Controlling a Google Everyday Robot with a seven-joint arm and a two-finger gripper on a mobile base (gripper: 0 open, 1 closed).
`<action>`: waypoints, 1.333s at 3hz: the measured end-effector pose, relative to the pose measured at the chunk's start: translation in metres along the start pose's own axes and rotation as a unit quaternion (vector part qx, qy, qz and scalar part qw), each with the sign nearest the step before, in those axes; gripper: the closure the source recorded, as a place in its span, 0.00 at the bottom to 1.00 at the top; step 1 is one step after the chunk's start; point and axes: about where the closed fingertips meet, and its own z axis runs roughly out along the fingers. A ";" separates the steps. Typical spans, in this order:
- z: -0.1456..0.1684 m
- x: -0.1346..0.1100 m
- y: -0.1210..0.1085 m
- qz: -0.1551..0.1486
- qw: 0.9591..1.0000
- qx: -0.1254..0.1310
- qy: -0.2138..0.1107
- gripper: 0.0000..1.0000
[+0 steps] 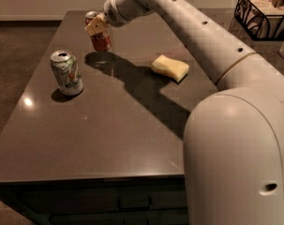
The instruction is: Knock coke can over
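Observation:
The red coke can [100, 40] is held just above the far left part of the dark table [113, 135], its silver top just showing and leaning slightly. My gripper [96, 25] is right at the can's upper part, its tan fingers [95, 26] overlapping the top half of the can. The white arm reaches in from the right foreground across the table. The can's top and lettering are mostly hidden behind the gripper.
A white and green can [66, 72] stands upright at the left of the table. A yellow sponge [170, 67] lies right of centre. A black wire basket [264, 14] sits at the far right. The table's left edge borders brown floor.

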 end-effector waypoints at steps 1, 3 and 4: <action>-0.033 0.020 0.007 -0.020 0.998 -0.023 0.060 1.00; -0.094 0.069 0.019 -0.060 0.980 -0.069 0.179 1.00; -0.111 0.089 0.031 -0.104 0.961 -0.100 0.236 1.00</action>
